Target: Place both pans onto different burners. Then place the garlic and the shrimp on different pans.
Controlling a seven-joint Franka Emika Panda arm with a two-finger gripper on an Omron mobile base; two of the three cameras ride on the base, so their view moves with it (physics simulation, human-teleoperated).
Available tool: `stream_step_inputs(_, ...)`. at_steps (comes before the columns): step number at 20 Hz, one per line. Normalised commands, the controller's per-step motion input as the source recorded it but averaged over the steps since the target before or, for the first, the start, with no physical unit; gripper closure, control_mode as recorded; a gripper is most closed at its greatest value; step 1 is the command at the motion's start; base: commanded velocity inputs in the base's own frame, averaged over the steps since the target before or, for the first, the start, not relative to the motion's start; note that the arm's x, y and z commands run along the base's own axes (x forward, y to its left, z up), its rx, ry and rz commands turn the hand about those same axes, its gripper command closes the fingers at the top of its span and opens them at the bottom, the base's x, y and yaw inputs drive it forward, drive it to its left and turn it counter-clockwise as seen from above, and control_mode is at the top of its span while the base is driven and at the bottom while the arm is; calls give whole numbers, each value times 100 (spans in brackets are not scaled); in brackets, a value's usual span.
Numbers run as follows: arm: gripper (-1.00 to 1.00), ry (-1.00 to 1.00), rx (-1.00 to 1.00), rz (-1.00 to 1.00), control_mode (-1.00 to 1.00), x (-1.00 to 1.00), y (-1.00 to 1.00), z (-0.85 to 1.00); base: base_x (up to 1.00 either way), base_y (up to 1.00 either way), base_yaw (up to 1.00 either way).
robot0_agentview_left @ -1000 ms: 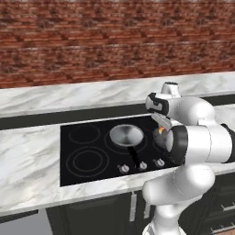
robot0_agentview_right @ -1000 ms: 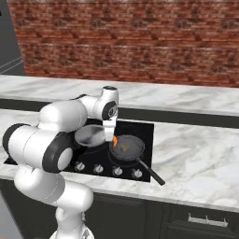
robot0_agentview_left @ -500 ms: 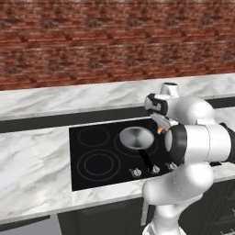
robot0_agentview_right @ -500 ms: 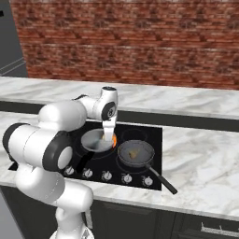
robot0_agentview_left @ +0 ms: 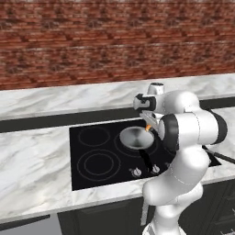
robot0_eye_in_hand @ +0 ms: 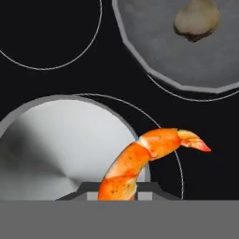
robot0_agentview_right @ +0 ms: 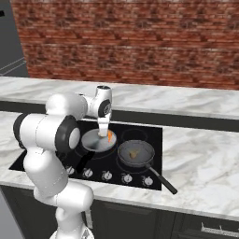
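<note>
My gripper (robot0_agentview_right: pixel 103 132) is shut on the shrimp (robot0_eye_in_hand: pixel 144 161), a bright orange curved piece that hangs from the jaws above the cooktop. It hovers over the right rim of the shiny silver pan (robot0_eye_in_hand: pixel 56 149), also the silver pan (robot0_agentview_right: pixel 94 142) (robot0_agentview_left: pixel 134 138). The shrimp (robot0_agentview_right: pixel 109 136) (robot0_agentview_left: pixel 148 128) touches no pan. The darker grey pan (robot0_agentview_right: pixel 135 153) (robot0_eye_in_hand: pixel 154 46) sits on a burner to the right and holds the garlic (robot0_eye_in_hand: pixel 197 19) (robot0_agentview_right: pixel 134 154), a pale tan lump. Both pans rest on ring burners (robot0_eye_in_hand: pixel 46 69) of the black cooktop (robot0_agentview_left: pixel 87 176).
Two bare burners (robot0_agentview_left: pixel 97 164) lie left of the silver pan. Silver knobs (robot0_agentview_right: pixel 106 175) line the cooktop's front edge. The dark pan's black handle (robot0_agentview_right: pixel 161 179) points to the front right. White marble counter (robot0_agentview_right: pixel 200 163) surrounds the cooktop, with a brick wall (robot0_agentview_left: pixel 92 50) behind.
Both base views shifted as the base drove. Relative to the pans, the held shrimp moved from the dark pan's left rim to over the silver pan's right rim.
</note>
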Motion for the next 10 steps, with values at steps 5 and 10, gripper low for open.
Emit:
stream_step_inputs(5, 100, 3, 0, 0, -100, 55, 52, -33, 0, 0, 0)
stream_step_inputs(10, 100, 5, 0, 0, -100, 36, 30, -31, 0, 0, 0)
